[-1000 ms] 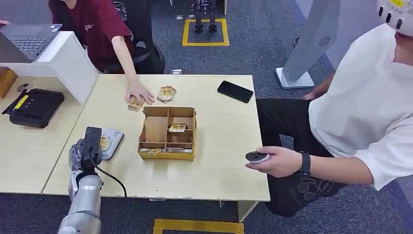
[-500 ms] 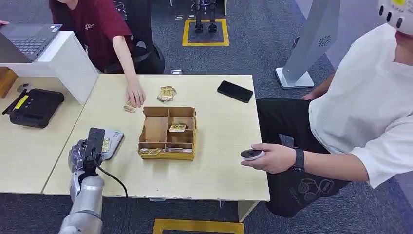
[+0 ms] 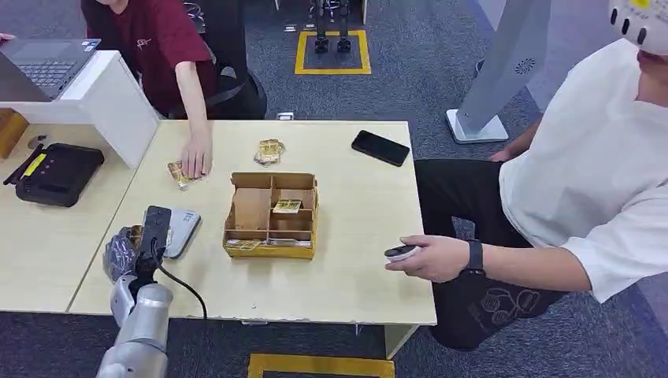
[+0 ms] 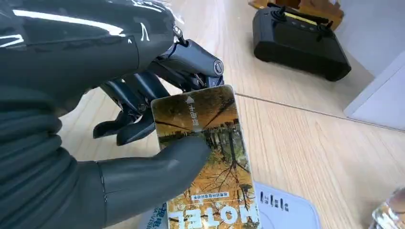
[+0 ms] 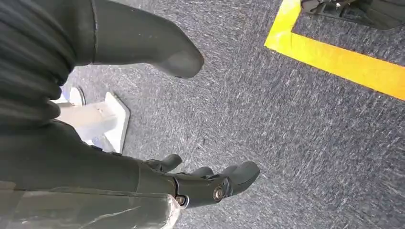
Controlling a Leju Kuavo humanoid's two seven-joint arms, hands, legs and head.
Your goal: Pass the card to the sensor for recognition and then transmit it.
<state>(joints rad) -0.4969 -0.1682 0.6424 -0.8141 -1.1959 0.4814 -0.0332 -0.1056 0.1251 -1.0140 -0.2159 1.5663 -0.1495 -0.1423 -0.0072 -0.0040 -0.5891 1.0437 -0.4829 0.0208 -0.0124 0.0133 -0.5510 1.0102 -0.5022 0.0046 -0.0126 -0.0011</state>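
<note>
Left wrist view: left hand [image 4: 119, 143] pinches the card [image 4: 210, 162] between thumb and fingers — card sits just above the grey sensor [image 3: 183, 227] pad. Right hand [image 5: 191, 183] hangs over carpet, fingers apart, holding nothing.

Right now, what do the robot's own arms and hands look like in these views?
The left arm is a silver metal cylinder with a black cable running along it and a black camera block at the wrist. The left hand has a grey ribbed cover, a thick matte grey thumb and dark glossy fingers with round silver pivots, under clear plastic film. The right hand looks the same.
</note>
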